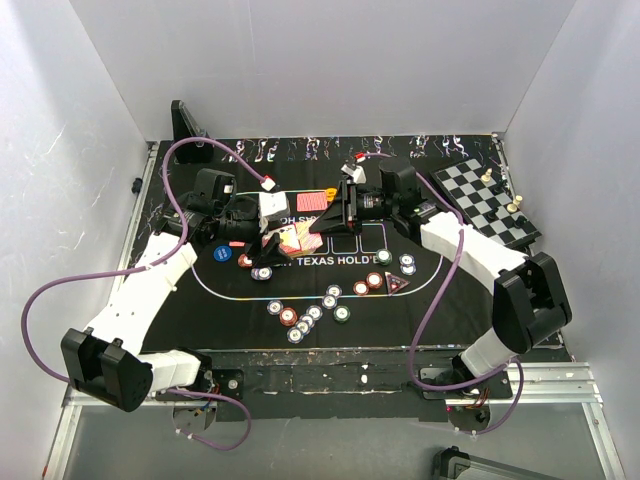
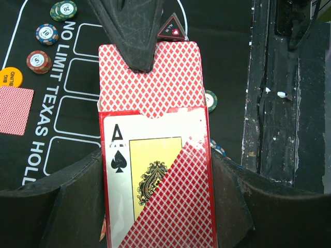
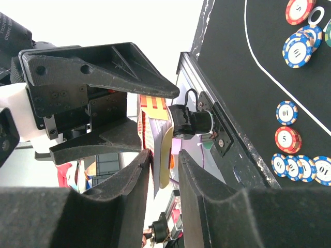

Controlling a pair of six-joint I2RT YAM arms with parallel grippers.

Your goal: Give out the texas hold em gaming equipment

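My left gripper (image 2: 156, 206) is shut on a red-patterned card box (image 2: 170, 196) with an ace of spades on its front, held above the mat's left half (image 1: 288, 240). Playing cards (image 2: 155, 77) stick out of the box's open end. My right gripper (image 3: 164, 157) straddles the edges of those cards (image 3: 161, 155); a gap shows beside one finger. One of its fingers (image 2: 137, 36) lies on the top card's back. A single card (image 1: 312, 200) lies face down by the yellow button (image 1: 330, 191). Poker chips (image 1: 300, 320) and the dark triangular marker (image 1: 398, 286) lie on the mat.
The black Texas Hold'em mat (image 1: 430, 300) covers the table. A chessboard with pieces (image 1: 490, 200) sits at the back right. More chips (image 3: 297, 49) lie near the mat's printed oval. White walls close in on three sides, and a metal rail runs along the near edge.
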